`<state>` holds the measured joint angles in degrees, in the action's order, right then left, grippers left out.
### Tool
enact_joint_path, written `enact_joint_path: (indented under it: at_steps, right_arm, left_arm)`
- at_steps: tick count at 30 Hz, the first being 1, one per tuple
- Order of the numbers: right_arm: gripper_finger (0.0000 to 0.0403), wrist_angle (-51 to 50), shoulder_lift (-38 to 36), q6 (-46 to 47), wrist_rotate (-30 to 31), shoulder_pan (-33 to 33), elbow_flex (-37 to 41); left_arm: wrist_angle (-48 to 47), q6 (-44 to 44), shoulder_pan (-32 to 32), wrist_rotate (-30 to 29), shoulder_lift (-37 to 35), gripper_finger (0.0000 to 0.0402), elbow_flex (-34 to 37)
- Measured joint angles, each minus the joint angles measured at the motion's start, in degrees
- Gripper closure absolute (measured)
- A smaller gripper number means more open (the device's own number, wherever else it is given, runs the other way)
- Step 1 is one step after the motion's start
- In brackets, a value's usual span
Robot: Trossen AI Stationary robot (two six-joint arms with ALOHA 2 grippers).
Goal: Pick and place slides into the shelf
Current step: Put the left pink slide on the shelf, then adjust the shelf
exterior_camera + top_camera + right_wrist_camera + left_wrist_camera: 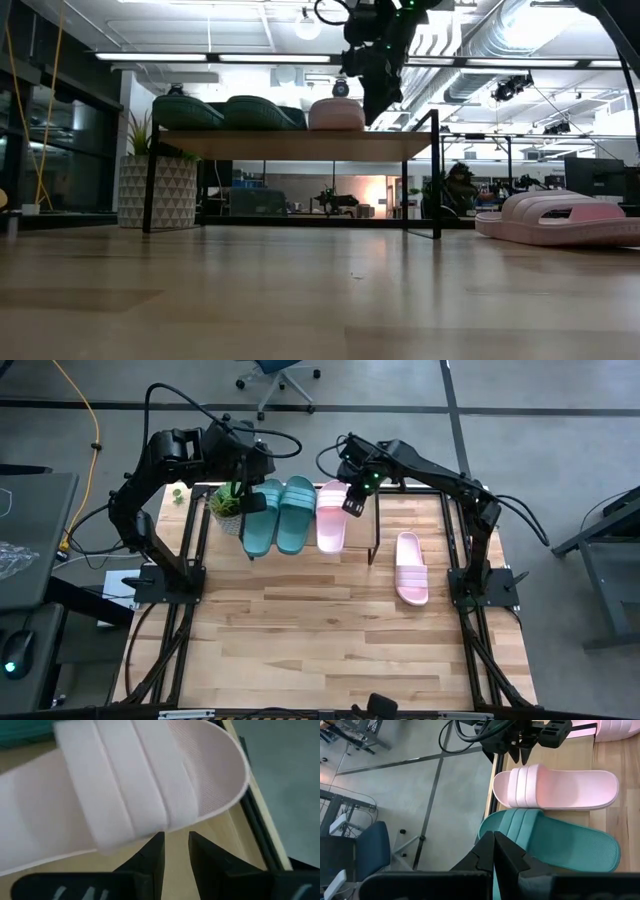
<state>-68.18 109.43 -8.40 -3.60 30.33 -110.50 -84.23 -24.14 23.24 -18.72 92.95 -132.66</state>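
Note:
Two teal slides (260, 520) (297, 515) and one pink slide (332, 515) lie side by side on the shelf's plank top (363, 528) at the table's far side. The second pink slide (411, 567) rests sole-down on the tabletop, right of the shelf. My right gripper (175, 847) is open by a narrow gap. It hangs just beside the strap end of the shelf's pink slide (150, 780), with nothing between the fingers. My left gripper (495, 851) is shut and hovers over the far end of the left teal slide (555, 840).
A potted plant in a white patterned pot (228, 510) stands at the shelf's left end. Black frame posts rise at the table's left (190, 550) and right (465, 560) sides. Bare wood tabletop (300, 630) stretches from the shelf to the near edge.

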Motion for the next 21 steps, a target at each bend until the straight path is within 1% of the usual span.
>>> enact_joint_path:
  at_steps: [5,9,10,11,13,18,21]
  right_arm:
    - [0.0324,-0.6,0.0,0.0,0.5,0.0,0.0]
    - [0.0324,-0.7,0.0,0.9,0.5,0.0,0.0]
    - [0.0324,-0.9,0.0,1.0,0.5,0.0,0.0]
    - [0.0324,-1.1,0.0,1.0,0.5,0.0,0.0]
    - [0.0324,-1.4,0.0,1.0,0.6,0.0,0.0]
    - [0.0324,-1.7,0.0,1.1,0.6,0.0,0.0]
    - [0.0324,-1.6,0.0,1.1,0.6,0.0,0.0]
  left_arm:
    - [-0.3,0.4,0.0,-0.1,0.0,0.0401,0.0]
    - [-6.4,6.7,0.1,-3.4,0.5,0.0401,0.0]
    - [-5.8,7.9,0.6,-3.4,0.5,0.0401,0.7]
    - [-5.2,8.5,1.1,-2.0,0.4,0.0401,1.9]
    - [-6.3,10.3,1.8,2.6,-0.3,0.0401,4.2]
    - [-5.9,10.9,3.5,5.9,-1.6,0.0401,12.2]
    - [-5.8,8.1,3.9,6.5,-1.8,0.0401,17.5]
